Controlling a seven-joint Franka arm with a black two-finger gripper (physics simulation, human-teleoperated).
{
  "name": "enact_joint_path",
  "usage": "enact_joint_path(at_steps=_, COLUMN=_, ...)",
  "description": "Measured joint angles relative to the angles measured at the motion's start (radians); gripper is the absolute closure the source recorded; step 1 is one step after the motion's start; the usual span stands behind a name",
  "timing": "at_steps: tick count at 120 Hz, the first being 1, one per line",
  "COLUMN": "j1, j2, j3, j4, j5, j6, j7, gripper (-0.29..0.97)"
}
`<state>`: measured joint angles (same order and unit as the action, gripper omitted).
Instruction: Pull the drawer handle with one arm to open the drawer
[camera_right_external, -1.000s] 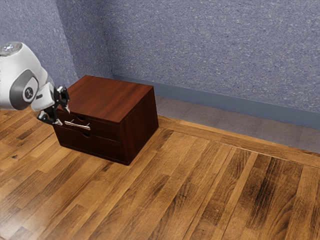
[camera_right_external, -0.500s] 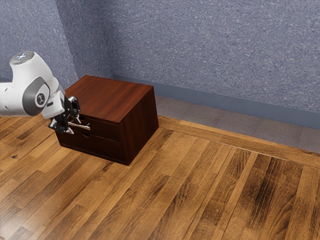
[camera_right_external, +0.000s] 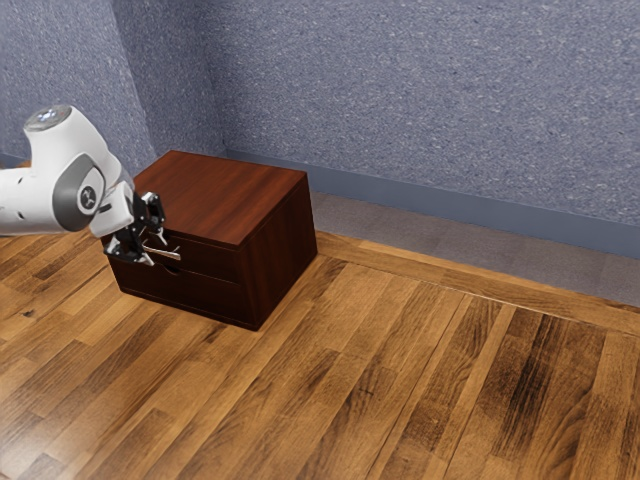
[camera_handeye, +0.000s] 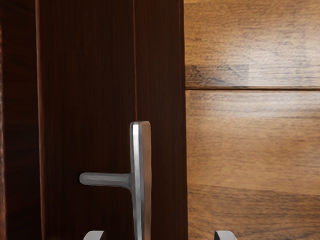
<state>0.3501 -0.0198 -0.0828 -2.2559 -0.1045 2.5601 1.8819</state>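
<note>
A dark wooden cabinet (camera_right_external: 215, 195) with two drawers stands on the plank floor. Its top drawer (camera_right_external: 208, 259) carries a silver bar handle (camera_right_external: 164, 253), and its front sits flush with the lower drawer (camera_right_external: 186, 291). My gripper (camera_right_external: 148, 236) is at the left end of that handle, open. In the wrist view the handle bar (camera_handeye: 140, 180) runs between my two fingertips (camera_handeye: 94, 235), closer to one of them, with a wide gap to the other. The gripper (camera_handeye: 159, 235) holds nothing.
The cabinet stands near the room's corner, with blue-grey walls (camera_right_external: 420, 90) behind it. Wooden floor (camera_right_external: 380, 380) stretches out in front of the cabinet and to the exterior view's right.
My hand has moved toward the exterior view's right and slightly down, from beside the cabinet's corner onto the top drawer's handle. The drawer has not moved.
</note>
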Motion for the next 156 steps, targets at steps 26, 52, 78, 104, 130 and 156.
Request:
enact_joint_path(at_steps=26, j1=0.0, j2=0.016, j3=0.0, j4=0.007, j5=-0.005, j6=0.011, j7=0.004, gripper=0.46)
enact_joint_path(at_steps=52, j1=-0.001, j2=0.027, j3=0.001, j4=0.013, j5=-0.01, j6=0.015, j7=0.007, gripper=0.49)
enact_joint_path(at_steps=78, j1=-0.002, j2=0.035, j3=0.003, j4=0.013, j5=-0.016, j6=0.016, j7=0.008, gripper=0.52)
enact_joint_path(at_steps=104, j1=0.0, j2=0.032, j3=0.005, j4=0.011, j5=-0.021, j6=0.016, j7=0.01, gripper=0.61)
enact_joint_path(at_steps=130, j1=0.003, j2=0.014, j3=0.006, j4=-0.003, j5=-0.025, j6=0.001, j7=0.012, gripper=0.65)
enact_joint_path(at_steps=156, j1=0.01, j2=-0.018, j3=0.007, j4=-0.034, j5=-0.027, j6=-0.042, j7=0.016, gripper=0.7)
